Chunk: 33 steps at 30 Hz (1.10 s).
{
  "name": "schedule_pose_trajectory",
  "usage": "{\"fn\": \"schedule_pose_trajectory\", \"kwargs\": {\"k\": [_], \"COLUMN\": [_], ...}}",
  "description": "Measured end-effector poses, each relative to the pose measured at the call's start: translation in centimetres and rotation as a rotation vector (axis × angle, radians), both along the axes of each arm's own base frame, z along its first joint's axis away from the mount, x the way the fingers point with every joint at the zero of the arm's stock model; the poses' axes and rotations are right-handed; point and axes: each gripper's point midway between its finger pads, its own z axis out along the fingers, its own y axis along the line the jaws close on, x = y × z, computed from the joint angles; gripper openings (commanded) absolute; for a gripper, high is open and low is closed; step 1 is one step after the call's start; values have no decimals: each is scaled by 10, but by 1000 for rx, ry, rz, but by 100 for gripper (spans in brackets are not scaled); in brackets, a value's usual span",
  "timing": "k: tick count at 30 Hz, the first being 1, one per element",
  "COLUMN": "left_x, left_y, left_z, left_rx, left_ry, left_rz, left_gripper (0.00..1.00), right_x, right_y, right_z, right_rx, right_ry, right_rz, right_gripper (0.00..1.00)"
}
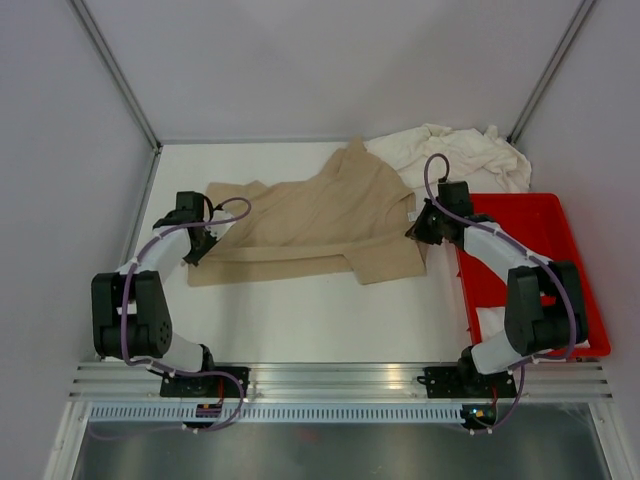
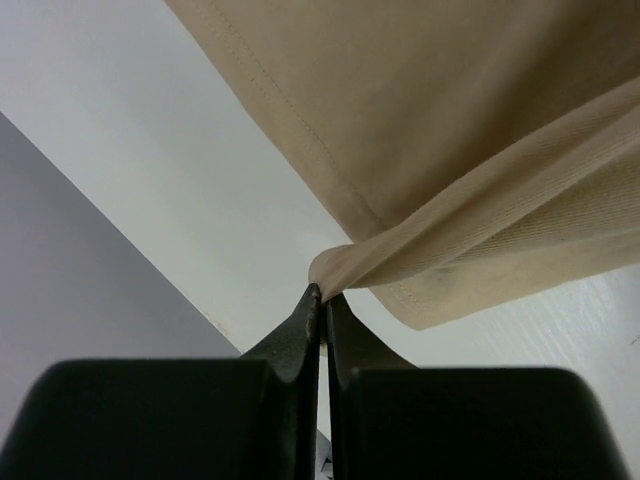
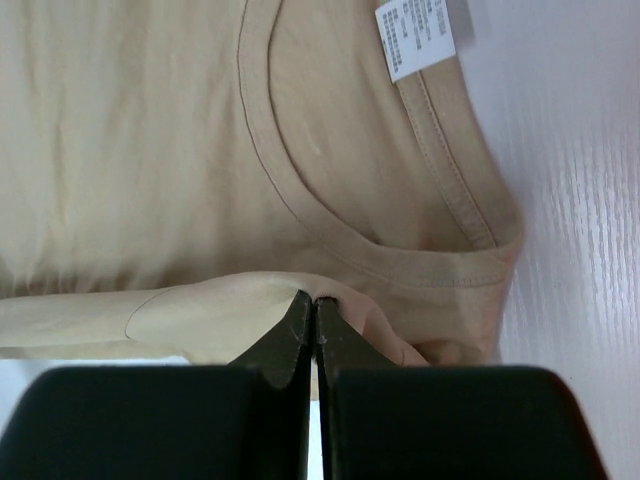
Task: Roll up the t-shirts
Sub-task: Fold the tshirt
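Left claw (image 2: 320, 290) fully closed, pinching bunched hem corner of tan t-shirt (image 1: 310, 225) at garment's left end. Right claw (image 3: 313, 298) fully closed, nipping fold of same shirt just below neckline; white neck label (image 3: 415, 35) visible beyond. Tan t-shirt lies spread across middle of bench (image 1: 300, 320), near edge turned over in narrow band. Cream t-shirts (image 1: 455, 155) heaped at far right corner. Red tray (image 1: 535, 215) along right edge
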Motion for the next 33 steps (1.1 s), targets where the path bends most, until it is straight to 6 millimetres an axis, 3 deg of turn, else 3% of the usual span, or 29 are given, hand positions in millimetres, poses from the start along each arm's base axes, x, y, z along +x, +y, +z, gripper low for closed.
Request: {"fn": "schedule_pose_trajectory", "kwargs": {"k": [7, 14, 24, 33], "left_x": [10, 21, 34, 38], "left_y": [0, 1, 0, 1], "left_z": [-15, -17, -18, -25], "left_rx": [-4, -6, -12, -15], "left_ry": [35, 27, 9, 25], "left_rz": [7, 14, 28, 35], "left_gripper": [2, 2, 2, 2], "right_x": [21, 37, 47, 59], "right_y": [2, 2, 2, 1], "right_z": [1, 0, -11, -1], "right_rx": [-7, -19, -32, -44], "right_ry": [-3, -8, 14, -12], "right_rz": [3, -3, -8, -15], "right_gripper": [0, 0, 0, 0]}}
